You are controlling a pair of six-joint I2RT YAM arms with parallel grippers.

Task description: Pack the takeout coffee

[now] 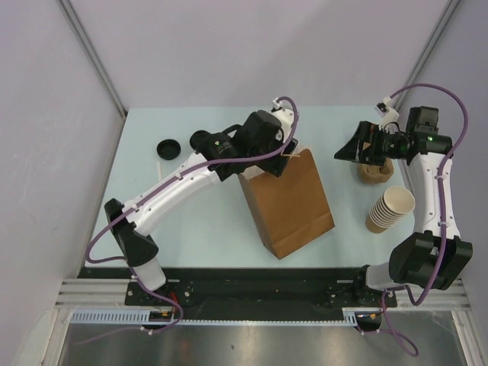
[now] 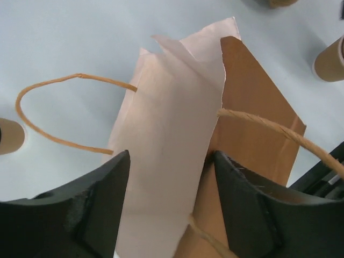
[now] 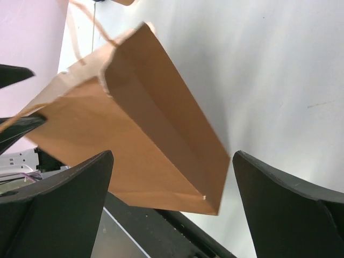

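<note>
A brown paper bag (image 1: 288, 204) stands on the table, its mouth facing up; it also shows in the left wrist view (image 2: 252, 107) and the right wrist view (image 3: 140, 145). My left gripper (image 1: 280, 156) (image 2: 172, 156) is open at the bag's mouth, one finger on each side of the pale upper panel. My right gripper (image 1: 343, 152) (image 3: 172, 156) is open and empty, in the air right of the bag. A small kraft cup (image 2: 8, 135) shows at the left edge of the left wrist view, its top hidden. A round black lid (image 1: 168, 149) lies at the far left.
A moulded pulp carrier (image 1: 375, 175) sits under my right wrist. A stack of nested lidless cups (image 1: 389, 210) (image 2: 330, 58) lies near the right arm. The bag's twine handle (image 2: 43, 129) loops out over the table. Grey walls close the table's left and right sides.
</note>
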